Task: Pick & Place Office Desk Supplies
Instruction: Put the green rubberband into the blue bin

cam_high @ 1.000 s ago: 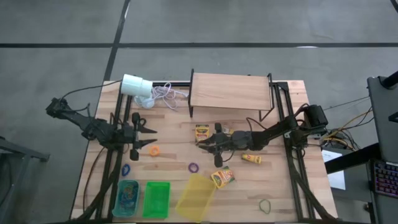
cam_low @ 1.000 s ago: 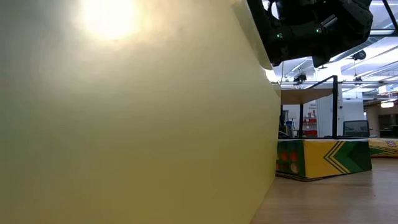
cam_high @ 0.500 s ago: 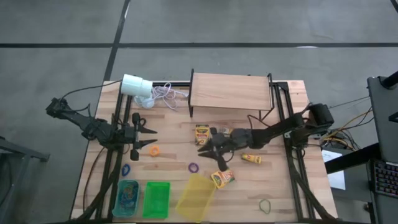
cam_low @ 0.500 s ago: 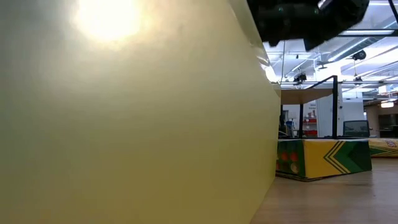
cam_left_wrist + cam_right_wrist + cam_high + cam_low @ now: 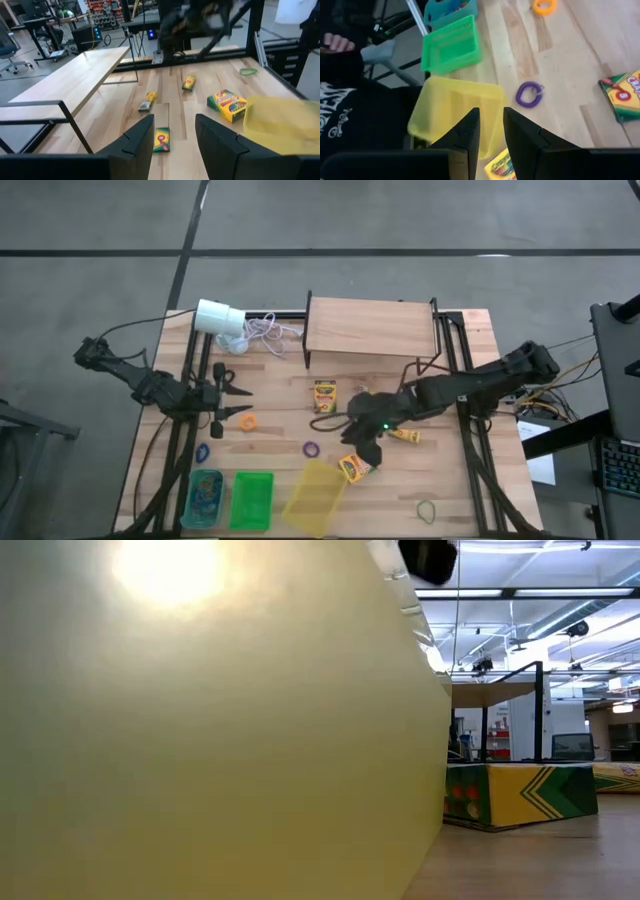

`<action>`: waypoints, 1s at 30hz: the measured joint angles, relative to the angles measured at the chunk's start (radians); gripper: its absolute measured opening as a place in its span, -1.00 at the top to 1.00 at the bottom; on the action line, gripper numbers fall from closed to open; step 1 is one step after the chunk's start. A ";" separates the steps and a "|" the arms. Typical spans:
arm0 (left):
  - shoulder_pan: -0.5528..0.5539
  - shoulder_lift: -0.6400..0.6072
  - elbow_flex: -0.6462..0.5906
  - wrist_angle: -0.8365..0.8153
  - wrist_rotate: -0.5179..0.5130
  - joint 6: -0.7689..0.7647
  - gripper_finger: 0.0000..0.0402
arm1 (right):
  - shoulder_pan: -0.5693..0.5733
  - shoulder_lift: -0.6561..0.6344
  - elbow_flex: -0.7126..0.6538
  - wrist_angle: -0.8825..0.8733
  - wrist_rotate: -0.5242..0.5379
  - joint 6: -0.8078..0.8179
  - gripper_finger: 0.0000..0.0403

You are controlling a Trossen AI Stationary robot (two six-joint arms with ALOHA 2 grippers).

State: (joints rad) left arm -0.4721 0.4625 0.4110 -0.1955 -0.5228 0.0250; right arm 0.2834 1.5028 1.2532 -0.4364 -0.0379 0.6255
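Overhead, the right gripper (image 5: 362, 448) hangs high over the table near a tilted crayon box (image 5: 352, 468) at the near edge of the table, right beside the yellow bin (image 5: 315, 498); its fingers are hard to read from there. The left gripper (image 5: 232, 401) waits near the table's left side, fingers spread, close to an orange band (image 5: 247, 422). A second crayon box (image 5: 324, 395) lies further back, a yellow packet (image 5: 404, 436) just beside the right arm, a purple band (image 5: 311, 448) between the grippers and a green band (image 5: 427, 509) well off near the front right corner. From table height, the bin's yellow wall fills most of the view, so nothing there would show a bump against it. In the left wrist view, that arm's fingers (image 5: 141, 137) stand apart on nothing. In the right wrist view, the fingers (image 5: 470, 131) are a narrow gap apart and empty, pointing over the bin's rim with the crayon box corner lower in the picture. That gap looks too slim for the box: I'd expect a descent to shove it or tip it against the bin, or clip the bin's rim.
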 joint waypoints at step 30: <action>0.000 0.000 -0.001 -0.090 0.000 0.000 0.27 | 0.357 0.060 0.174 -0.343 0.354 0.644 0.70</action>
State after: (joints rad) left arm -0.4717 0.4625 0.4103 -0.2852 -0.5228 0.0253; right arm 0.6406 1.5631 1.4269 -0.7792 0.3164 1.2695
